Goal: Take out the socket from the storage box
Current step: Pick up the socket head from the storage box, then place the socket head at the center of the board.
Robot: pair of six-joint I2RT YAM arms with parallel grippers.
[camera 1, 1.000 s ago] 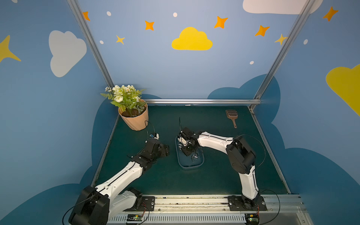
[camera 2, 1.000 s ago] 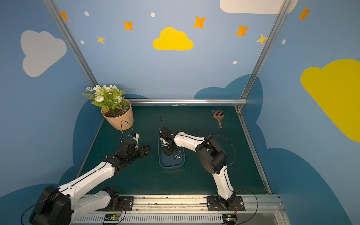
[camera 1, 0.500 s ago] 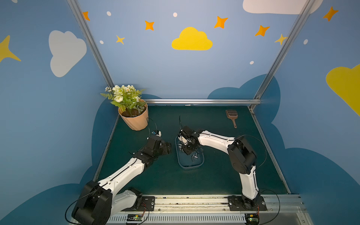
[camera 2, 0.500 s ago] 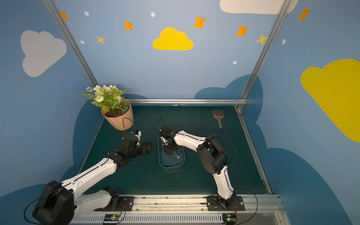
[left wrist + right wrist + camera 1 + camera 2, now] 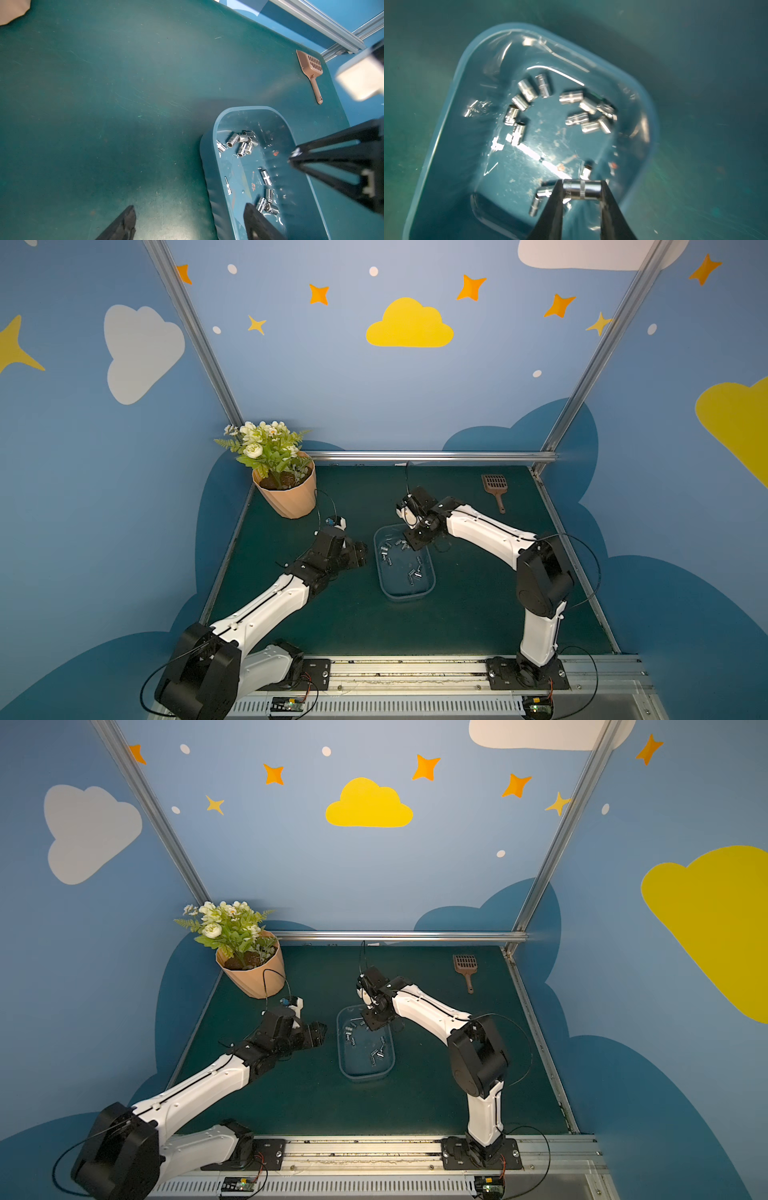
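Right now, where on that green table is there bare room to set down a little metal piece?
Widest bare mat: to the right of the box. Also open: the back strip between flowerpot and scoop. Crowded: inside the box, strewn with sockets, and beside it, where the left arm hangs.

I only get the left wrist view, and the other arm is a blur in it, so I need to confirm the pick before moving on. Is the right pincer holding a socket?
Observer: Yes. In the right wrist view the right pincer is shut on a shiny metal socket, gripped end to end.
Operator: Is it outside the tub?
Observer: Not yet. In a top view the pincer hangs over the far end of the see-through bluish plastic storage box.
Operator: What is the pale thing at my picture's corner?
Observer: Likely the peach ribbed flowerpot holding white flowers, in the far left corner of the dark green table.
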